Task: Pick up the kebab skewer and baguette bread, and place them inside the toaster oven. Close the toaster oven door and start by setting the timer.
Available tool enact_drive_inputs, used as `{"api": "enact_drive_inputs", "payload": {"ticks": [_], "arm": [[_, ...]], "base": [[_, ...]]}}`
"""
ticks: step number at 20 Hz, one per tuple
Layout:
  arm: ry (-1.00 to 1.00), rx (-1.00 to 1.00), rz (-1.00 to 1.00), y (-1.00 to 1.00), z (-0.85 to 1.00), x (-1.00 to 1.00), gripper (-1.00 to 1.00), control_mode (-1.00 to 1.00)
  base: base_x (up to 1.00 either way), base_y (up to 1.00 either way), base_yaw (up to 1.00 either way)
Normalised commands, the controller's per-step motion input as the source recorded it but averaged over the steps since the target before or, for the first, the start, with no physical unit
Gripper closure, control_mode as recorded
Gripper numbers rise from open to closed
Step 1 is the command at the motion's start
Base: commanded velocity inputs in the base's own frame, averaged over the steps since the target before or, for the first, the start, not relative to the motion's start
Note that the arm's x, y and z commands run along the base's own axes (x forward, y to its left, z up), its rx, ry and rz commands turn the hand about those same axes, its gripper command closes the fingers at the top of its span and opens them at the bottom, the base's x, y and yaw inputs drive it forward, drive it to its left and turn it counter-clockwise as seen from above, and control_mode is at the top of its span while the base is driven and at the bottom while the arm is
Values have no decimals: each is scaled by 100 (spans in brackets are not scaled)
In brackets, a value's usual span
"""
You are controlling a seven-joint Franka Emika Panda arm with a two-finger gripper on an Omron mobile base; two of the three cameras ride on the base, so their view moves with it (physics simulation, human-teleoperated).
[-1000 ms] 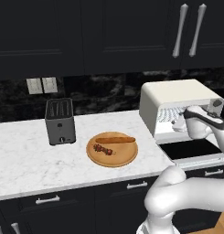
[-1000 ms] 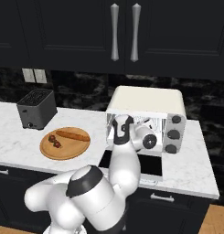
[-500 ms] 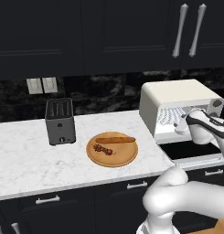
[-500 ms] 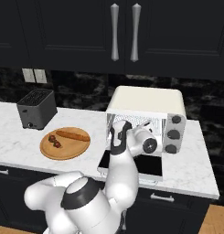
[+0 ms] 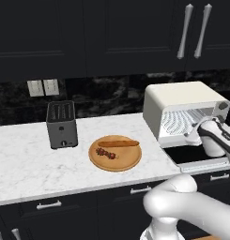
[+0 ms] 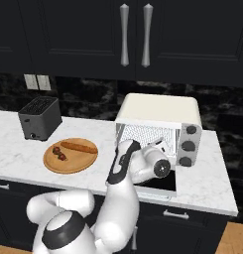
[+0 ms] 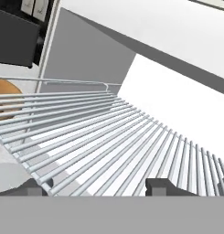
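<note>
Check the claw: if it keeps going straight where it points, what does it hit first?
Most likely the wire rack inside the open toaster oven. The open, empty claw points along the bars into the cavity; depth to the back wall is unclear.

arm: white, rises from the base, elbow bent, forearm reaching forward and to the right
wrist: turned so the hand points level, away from the base
gripper [image 7: 97, 187]: jaws apart, nothing between them
fingertips [image 7: 166, 186]: dark, well apart
</note>
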Motion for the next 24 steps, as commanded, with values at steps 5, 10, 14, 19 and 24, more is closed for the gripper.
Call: {"api": "enact_drive_inputs", "payload": {"ticks": [5,10,14,19,24], "arm": [[8,1,0,-40,0,-46,100,-100],[4,0,0,-36,0,-48,100,-100],[2,2,0,-34,0,-41,100,-100],[5,2,0,-36,0,-25,100,-100],[6,3,0,-37,0,-30,100,-100]], "base": [[0,0,0],[0,0,0],[0,0,0],[0,0,0],[0,0,0]]}}
